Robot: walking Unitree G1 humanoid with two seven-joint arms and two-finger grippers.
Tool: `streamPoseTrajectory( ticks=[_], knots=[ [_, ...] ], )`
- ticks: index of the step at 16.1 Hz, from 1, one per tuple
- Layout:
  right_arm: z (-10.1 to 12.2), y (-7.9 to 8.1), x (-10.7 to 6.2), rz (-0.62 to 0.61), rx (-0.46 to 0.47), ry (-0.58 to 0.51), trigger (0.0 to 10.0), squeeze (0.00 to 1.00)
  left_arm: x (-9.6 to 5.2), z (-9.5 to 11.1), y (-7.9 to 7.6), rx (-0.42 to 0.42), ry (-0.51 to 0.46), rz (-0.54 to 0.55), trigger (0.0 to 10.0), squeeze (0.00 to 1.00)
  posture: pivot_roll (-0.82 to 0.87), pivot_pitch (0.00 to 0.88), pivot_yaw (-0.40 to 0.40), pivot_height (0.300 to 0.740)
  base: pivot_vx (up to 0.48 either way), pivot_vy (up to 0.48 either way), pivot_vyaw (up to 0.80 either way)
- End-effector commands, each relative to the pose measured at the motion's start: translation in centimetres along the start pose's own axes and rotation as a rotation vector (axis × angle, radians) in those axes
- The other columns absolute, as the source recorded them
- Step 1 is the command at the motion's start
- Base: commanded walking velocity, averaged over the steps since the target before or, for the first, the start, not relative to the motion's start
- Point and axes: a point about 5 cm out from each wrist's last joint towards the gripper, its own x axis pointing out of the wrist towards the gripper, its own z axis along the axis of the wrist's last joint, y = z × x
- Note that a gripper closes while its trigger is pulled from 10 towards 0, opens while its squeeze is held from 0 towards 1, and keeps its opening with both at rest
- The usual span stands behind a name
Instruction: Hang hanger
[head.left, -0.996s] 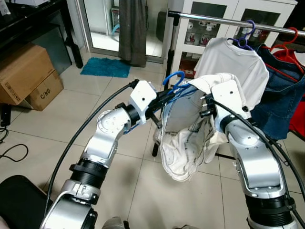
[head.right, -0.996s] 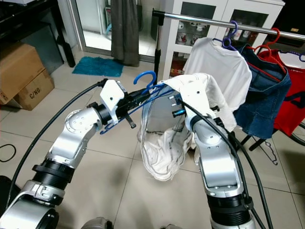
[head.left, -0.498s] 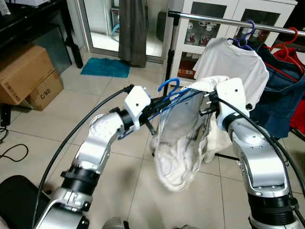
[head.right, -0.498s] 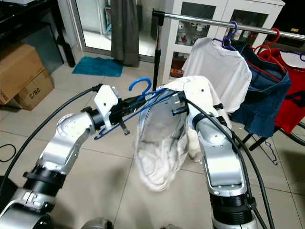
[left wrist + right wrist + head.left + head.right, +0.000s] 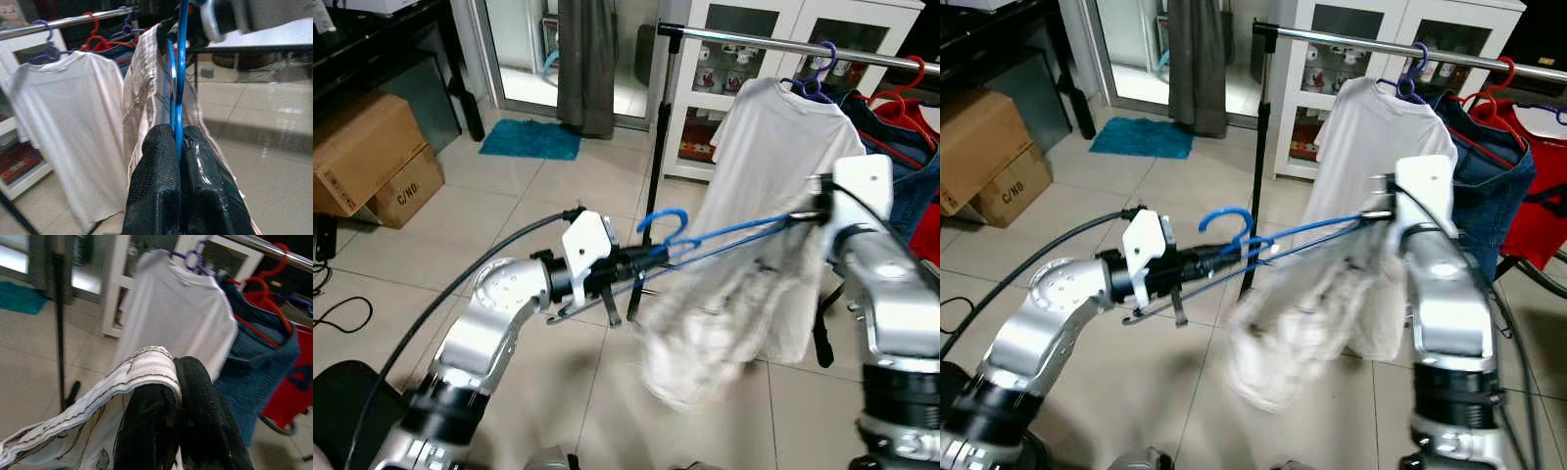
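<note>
A blue hanger [image 5: 705, 238] runs nearly level between my two arms, its hook [image 5: 661, 220] pointing up. My left gripper [image 5: 641, 259] is shut on the hanger's wires near the hook, with the fingers [image 5: 161, 161] pinching them in the left wrist view. A white garment [image 5: 715, 323] droops from the hanger, blurred. My right gripper [image 5: 176, 382] is shut on the garment's ribbed edge [image 5: 146, 367], out at the hanger's right end [image 5: 808, 208]. Behind stands the clothes rail [image 5: 783, 41] with a white T-shirt [image 5: 773, 127] on a purple hanger.
A denim garment [image 5: 901, 147] and red hangers [image 5: 901, 93] fill the rail's right part. The rack's black post [image 5: 658, 127] stands ahead, with a white cabinet [image 5: 724, 59] behind. Cardboard boxes [image 5: 367, 157], a teal mat [image 5: 530, 139] and a dark curtain [image 5: 585, 59] are to the left.
My arms have moved apart: the right gripper went right, the left one down and left. The hanger now stretches out between them and the garment swings below.
</note>
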Motion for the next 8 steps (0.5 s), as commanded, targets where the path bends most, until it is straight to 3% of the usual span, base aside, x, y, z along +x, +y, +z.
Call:
streamPoseTrajectory(
  ticks=[1,3,6,8],
  knots=[
    [1.0,-1.7,0.2,-0.061,0.017,-0.058,0.0,0.00,-0.1,0.6,-0.5,0.003,-0.007,-0.037,0.0,0.00,-0.04,0.000,-0.022,0.740,0.000,0.000,0.00],
    [0.2,-2.7,0.3,-0.080,0.022,-0.032,0.0,0.00,-0.6,0.7,-0.7,-0.005,0.005,-0.040,0.0,0.00,-0.05,0.000,-0.012,0.740,0.000,0.000,0.00],
    [-2.8,-5.0,-0.1,-0.119,0.069,0.065,0.0,0.00,-1.8,0.4,-0.4,-0.040,0.021,0.001,0.0,0.00,-0.06,0.000,0.000,0.740,0.000,0.000,0.00],
    [-5.0,-5.7,-1.3,-0.122,0.160,0.125,0.0,0.00,-3.3,-0.3,0.6,-0.051,0.065,0.073,0.0,0.00,-0.08,0.000,0.013,0.740,0.000,0.000,0.00]
  ],
)
